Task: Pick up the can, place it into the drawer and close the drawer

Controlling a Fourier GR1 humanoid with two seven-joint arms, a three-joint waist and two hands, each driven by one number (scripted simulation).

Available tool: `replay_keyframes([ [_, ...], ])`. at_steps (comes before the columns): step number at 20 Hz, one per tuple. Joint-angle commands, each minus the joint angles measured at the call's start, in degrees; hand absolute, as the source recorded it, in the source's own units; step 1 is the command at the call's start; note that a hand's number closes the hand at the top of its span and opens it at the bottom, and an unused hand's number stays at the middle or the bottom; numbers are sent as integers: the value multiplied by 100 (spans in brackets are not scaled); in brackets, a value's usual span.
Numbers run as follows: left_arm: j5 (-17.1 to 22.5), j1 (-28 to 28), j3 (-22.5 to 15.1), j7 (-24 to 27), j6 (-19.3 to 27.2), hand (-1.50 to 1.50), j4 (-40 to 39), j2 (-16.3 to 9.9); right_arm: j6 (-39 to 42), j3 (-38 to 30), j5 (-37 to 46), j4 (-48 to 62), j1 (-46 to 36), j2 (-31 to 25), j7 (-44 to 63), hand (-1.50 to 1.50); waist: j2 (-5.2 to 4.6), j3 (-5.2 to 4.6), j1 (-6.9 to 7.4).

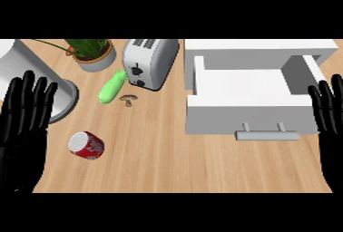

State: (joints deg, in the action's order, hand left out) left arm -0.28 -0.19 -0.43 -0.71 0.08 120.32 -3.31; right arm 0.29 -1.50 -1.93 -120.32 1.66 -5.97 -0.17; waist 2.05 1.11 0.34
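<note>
A red can with a silver top stands upright on the wooden counter at the lower left. The white drawer stands pulled open at the right, its inside bare and its grey handle facing me. My left hand rests open at the left edge with fingers up, just left of the can and apart from it. At the right edge my right hand is open too, fingers up, beside the drawer's right wall. Neither hand holds anything.
A silver toaster stands at the back centre, with a potted plant to its left. A green cucumber and a small brown mushroom lie between the toaster and the can. A white round appliance fills the back left.
</note>
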Motion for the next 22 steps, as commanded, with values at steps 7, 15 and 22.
replay_keyframes([
  [7, 1849, 622, 157, -248, -2534, -150, -697, -1601, -433, -186, 141, 310, 374, 187, 622, -150, -296, -135, -122],
  [15, 4084, 800, 1735, -308, -4401, -150, -1748, -3266, -264, -648, -209, 36, 867, -53, 1011, -150, -201, -112, -54],
  [22, 4995, 904, 2549, -521, -5045, -150, -2230, -3880, 237, -1072, -734, -268, 1534, -68, 614, -150, -196, -108, -51],
])
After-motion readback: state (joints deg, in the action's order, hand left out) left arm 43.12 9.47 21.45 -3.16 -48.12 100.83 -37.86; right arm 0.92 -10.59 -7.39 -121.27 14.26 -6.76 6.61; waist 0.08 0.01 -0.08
